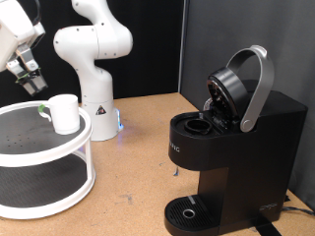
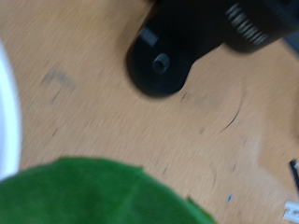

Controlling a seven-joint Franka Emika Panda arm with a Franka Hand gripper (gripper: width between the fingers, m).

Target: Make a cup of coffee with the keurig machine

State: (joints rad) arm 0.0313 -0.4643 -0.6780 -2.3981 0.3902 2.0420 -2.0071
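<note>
The black keurig machine [image 1: 236, 147] stands at the exterior view's right with its silver-grey lid handle [image 1: 258, 88] raised and the pod chamber [image 1: 200, 125] open. Its round drip tray [image 1: 187, 211] is bare and also shows in the wrist view [image 2: 159, 63]. The white cup [image 1: 65, 113] stands on the top shelf of a white two-tier round stand [image 1: 59, 157] at the left. My gripper [image 1: 37, 93] hangs above that shelf, just left of the cup. A blurred green shape [image 2: 93, 196] fills the bottom of the wrist view close to the camera.
My own white arm's base [image 1: 94, 59] stands behind the stand. The wooden table [image 1: 138, 167] lies between stand and machine. A dark wall panel is behind the machine. The stand's white rim [image 2: 7, 112] edges the wrist view.
</note>
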